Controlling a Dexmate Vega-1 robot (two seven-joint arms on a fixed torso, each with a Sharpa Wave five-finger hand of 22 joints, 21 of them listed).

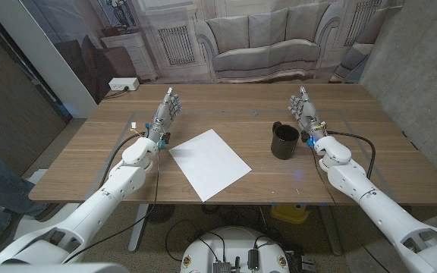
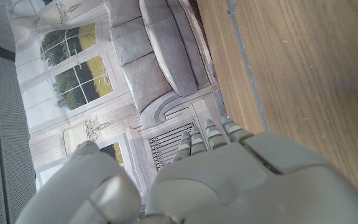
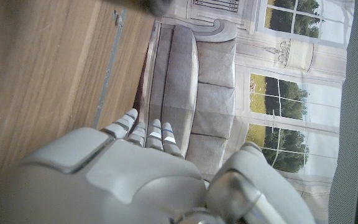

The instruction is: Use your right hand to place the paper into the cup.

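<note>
Here the dark cup (image 1: 284, 142) stands beside the flat paper (image 1: 209, 162).

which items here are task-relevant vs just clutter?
Task-relevant:
- paper, flat on the table
- cup, dark, upright, beside the right hand
- right hand, holding nothing

Just lying about:
- left hand, holding nothing
- white box on the table's far left corner
- sofa backdrop

A sheet of paper (image 1: 209, 163) lies on the table (image 1: 385, 159) near its front edge. The cup (image 1: 284, 141) stands just right of it, apparently apart. A hand flanks each: left hand (image 1: 167, 112), right hand (image 1: 305, 110).
</note>
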